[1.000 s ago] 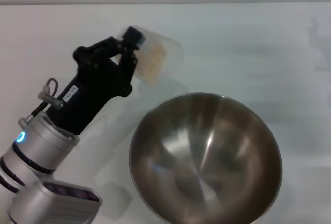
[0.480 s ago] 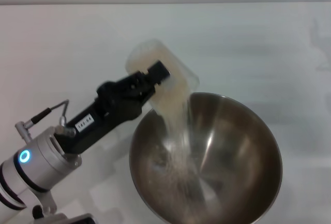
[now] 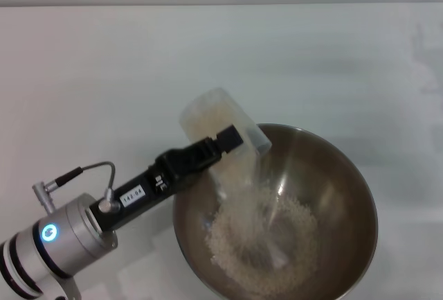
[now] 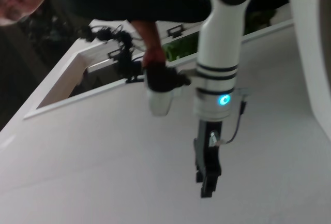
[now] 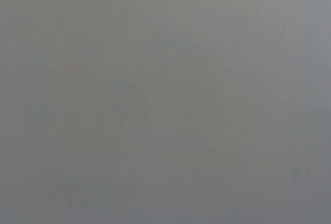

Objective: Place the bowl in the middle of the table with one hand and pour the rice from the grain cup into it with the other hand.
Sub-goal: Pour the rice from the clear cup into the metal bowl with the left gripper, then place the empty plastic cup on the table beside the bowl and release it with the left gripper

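The steel bowl point(image 3: 349, 175) sits on the white table point(image 3: 97, 64) at the lower middle-right of the head view. My left gripper point(image 3: 223, 142) is shut on the grain cup point(image 3: 213, 114), which is tipped steeply with its mouth over the bowl. Rice point(image 3: 266, 248) streams out of the cup and lies as a heap in the bottom of the bowl. My right gripper point(image 4: 207, 180) shows only far off in the left wrist view, held out roughly level over the table, away from the bowl. The right wrist view is a plain grey blank.
The table's far edge point(image 3: 221, 5) runs along the top of the head view. In the left wrist view a person's dark-sleeved arm point(image 4: 155, 38) and equipment stand beyond the table.
My left gripper has swung the cup from beside the bowl to over the bowl's rim and tipped it. Rice has poured out and now heaps in the bowl, which was empty before.
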Available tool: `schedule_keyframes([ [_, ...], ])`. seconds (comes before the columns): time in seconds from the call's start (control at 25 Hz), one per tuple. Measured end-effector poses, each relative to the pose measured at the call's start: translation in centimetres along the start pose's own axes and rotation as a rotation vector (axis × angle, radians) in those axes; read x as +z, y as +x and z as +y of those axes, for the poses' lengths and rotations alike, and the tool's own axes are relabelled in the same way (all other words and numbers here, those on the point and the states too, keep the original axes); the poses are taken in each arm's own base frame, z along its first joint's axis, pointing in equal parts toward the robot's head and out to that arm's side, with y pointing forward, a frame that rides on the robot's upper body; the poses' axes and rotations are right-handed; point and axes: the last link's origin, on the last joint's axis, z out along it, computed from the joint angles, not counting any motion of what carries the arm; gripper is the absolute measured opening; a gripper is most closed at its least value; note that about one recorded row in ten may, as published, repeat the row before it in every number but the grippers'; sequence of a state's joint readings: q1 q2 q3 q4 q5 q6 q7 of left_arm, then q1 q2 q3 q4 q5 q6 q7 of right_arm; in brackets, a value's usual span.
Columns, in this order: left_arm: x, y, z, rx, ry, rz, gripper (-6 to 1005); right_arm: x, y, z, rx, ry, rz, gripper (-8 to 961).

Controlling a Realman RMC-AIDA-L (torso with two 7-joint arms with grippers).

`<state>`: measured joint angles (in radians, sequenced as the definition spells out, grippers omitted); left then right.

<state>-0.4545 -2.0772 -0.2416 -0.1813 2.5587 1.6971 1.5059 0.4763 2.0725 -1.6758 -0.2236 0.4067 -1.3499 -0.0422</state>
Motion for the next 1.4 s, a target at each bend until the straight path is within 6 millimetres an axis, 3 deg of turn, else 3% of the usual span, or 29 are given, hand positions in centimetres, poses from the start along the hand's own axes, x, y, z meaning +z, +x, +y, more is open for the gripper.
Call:
schedule_keyframes([
  [0.56,-0.5,2.4,0.5,0.284,-0.034,0.047,71,0.2,0.1,0.2,-0.018,-0.008,0.008,432],
  [1.04,-0.5,2.8,0.5,0.310,-0.031,0.044,80,0.3,0.1,0.3,-0.019,-0.014,0.008,432],
  [1.16,-0.4,2.4,0.3,0.157,-0.020,0.021,83,0.7,0.2,0.5,-0.009,-0.021,0.021,432],
  [1.24,-0.4,2.4,0.3,0.157,-0.020,0.021,84,0.9,0.3,0.6,-0.007,-0.022,0.029,432],
  [1.28,-0.3,2.3,0.2,0.091,-0.014,0.009,85,1.0,0.4,0.6,-0.006,-0.023,0.034,432],
  [1.32,0.1,1.8,-0.4,-0.129,0.029,-0.065,86,1.0,0.5,0.7,-0.004,-0.024,0.039,432],
  [1.4,0.0,1.4,-0.6,-0.222,0.051,-0.115,88,1.2,0.5,0.8,0.000,-0.024,0.044,432],
])
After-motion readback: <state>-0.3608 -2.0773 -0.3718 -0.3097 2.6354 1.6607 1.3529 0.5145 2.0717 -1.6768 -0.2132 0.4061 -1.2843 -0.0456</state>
